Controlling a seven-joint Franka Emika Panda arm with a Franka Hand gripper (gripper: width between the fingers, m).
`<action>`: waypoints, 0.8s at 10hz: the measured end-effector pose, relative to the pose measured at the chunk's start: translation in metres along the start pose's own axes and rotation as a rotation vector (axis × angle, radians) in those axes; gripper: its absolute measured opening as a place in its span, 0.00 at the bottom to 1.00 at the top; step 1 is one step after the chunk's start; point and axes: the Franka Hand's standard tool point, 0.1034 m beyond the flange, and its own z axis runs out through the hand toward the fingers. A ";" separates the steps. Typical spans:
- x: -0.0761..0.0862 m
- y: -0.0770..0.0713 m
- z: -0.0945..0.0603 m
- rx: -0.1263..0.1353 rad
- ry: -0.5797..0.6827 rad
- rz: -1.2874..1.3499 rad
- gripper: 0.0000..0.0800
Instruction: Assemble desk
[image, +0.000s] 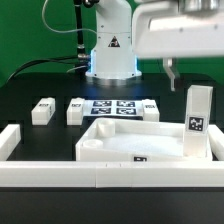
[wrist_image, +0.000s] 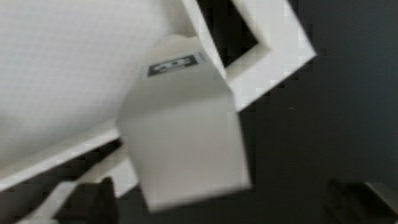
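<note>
Wrist view: gripper (wrist_image: 222, 198) fingers (wrist_image: 80, 200) spread, empty; one white square plastic leg post (wrist_image: 178, 140) stands below them on large white rimmed plastic panel (wrist_image: 71, 80), 3 loose posts (image: 76, 110) unfitted.

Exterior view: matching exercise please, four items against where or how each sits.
Items:
1. desk panel
2. upright leg post
3. marker board
4. rail

Places or states:
A. flat, printed with tags, beyond the panel
B. stands at the panel's corner on the exterior view's right
C. runs along the front, nearest the camera, with L-shaped ends
D. lies flat, rim up, between rail and marker board

Pairs: 1-D, 2-B, 3-A, 4-C
</note>
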 end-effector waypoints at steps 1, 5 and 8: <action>0.002 -0.002 -0.013 0.009 0.002 -0.001 0.79; 0.003 -0.003 -0.016 0.013 0.006 0.008 0.81; -0.001 -0.002 -0.017 0.013 0.002 -0.039 0.81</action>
